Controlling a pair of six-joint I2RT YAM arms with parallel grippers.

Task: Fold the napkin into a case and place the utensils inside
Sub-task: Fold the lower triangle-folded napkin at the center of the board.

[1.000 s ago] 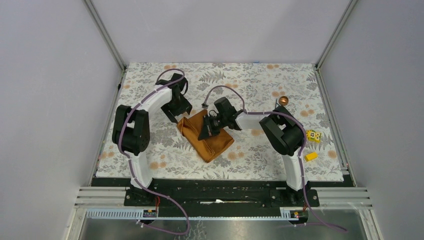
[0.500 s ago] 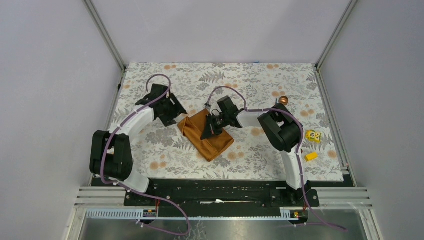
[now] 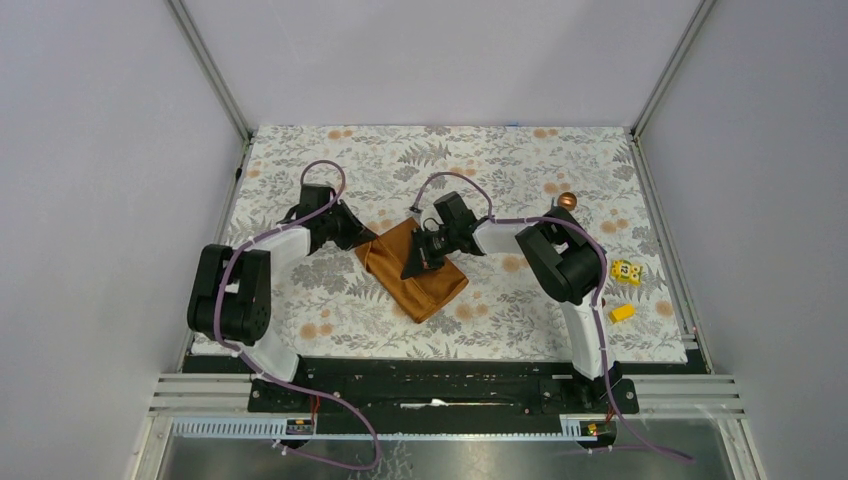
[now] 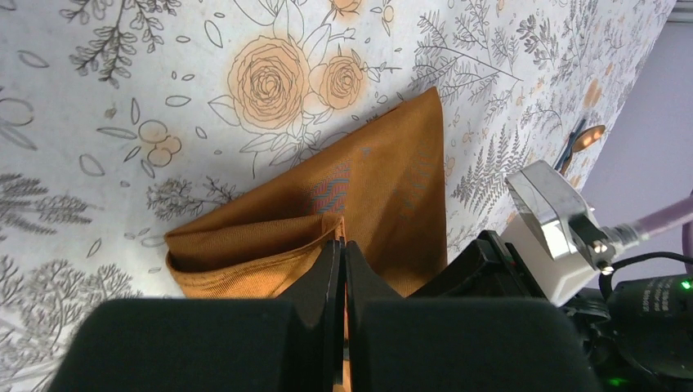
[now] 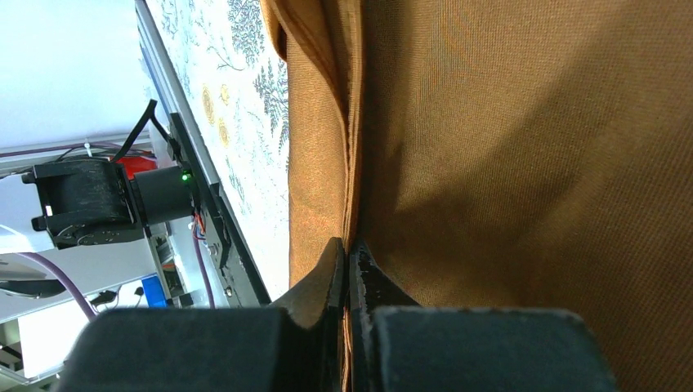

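Top external view: the napkin [image 3: 425,285] lay folded into a slanted oblong at the middle of the floral mat [image 3: 500,160], with bare mat showing on all sides of it. The left gripper [image 3: 368,238] met its upper-left corner, and the right gripper [image 3: 412,268] rested on its upper half. A spoon [image 3: 567,200] lay well apart at the upper right, near the mat's right edge. Two yellow blocks [image 3: 626,270] sat at the right edge; the dark marks on one were too small to read.

Left wrist view: the left gripper [image 4: 342,242] had its fingers pressed together, pinching the edge of the napkin's [image 4: 392,196] top layer at the open fold. Bare mat filled the upper left of the frame. The spoon [image 4: 590,137] showed at the upper right.

Right wrist view: the right gripper [image 5: 348,245] was pinched shut on a raised crease of the napkin [image 5: 523,163], which filled the right of the frame. The mat's edge ran along the left.
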